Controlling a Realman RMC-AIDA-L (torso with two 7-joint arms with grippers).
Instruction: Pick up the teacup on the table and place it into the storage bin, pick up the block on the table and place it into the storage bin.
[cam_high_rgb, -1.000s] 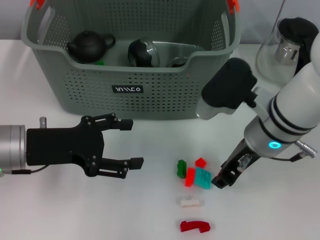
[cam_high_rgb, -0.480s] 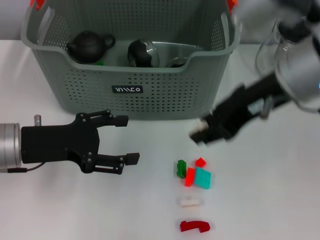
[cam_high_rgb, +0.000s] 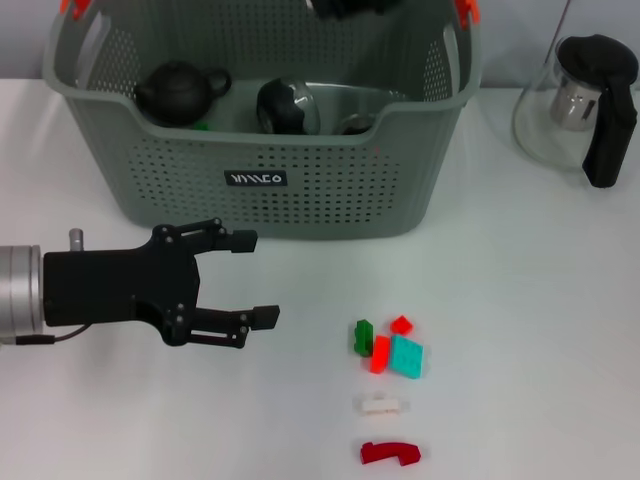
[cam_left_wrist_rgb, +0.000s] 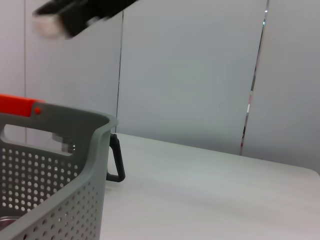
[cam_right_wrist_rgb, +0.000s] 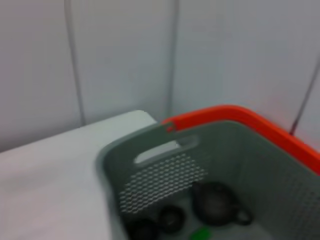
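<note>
Storage bin (cam_high_rgb: 300, 190) at table's far edge, left gripper (cam_high_rgb: 245, 280) fingers spread empty, right gripper (cam_high_rgb: 345, 8) perhaps above, grip unclear.

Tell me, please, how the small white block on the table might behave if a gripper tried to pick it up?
The white block looks small, rigid and probably light. Lying flat and low on the table, it offers little height to pinch. A nudge could slide it toward the red piece close by.
</note>
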